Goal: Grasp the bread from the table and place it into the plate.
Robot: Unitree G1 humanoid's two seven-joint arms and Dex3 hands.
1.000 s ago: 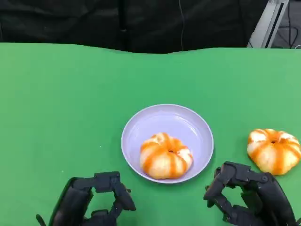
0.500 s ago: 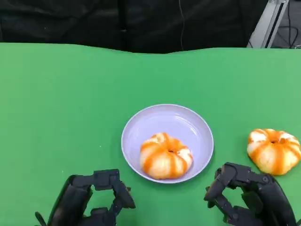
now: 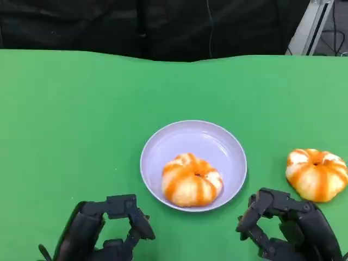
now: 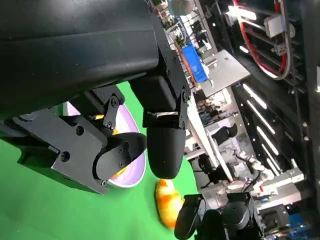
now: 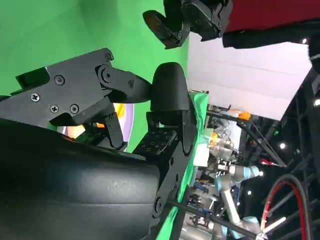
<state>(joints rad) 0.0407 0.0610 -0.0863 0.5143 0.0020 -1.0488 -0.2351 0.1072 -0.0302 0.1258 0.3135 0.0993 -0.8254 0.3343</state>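
Bread (image 3: 316, 174) on the green table (image 3: 70, 119): a round, glossy bun, orange with pale cream stripes running out from a dimpled centre, lying to the right of the lavender plate (image 3: 209, 138) and apart from its rim. A second bun (image 3: 192, 180) of the same pattern sits inside the plate, toward its near side. Right hand (image 3: 288, 228) lies at the near edge, just nearer than and slightly left of the loose bread, not touching it; its fingers are nearly closed and hold nothing. Left hand (image 3: 103, 228) rests near-left of the plate, fingers likewise nearly closed and empty. In the left wrist view the loose bread (image 4: 168, 202) appears beyond the plate (image 4: 131, 170).
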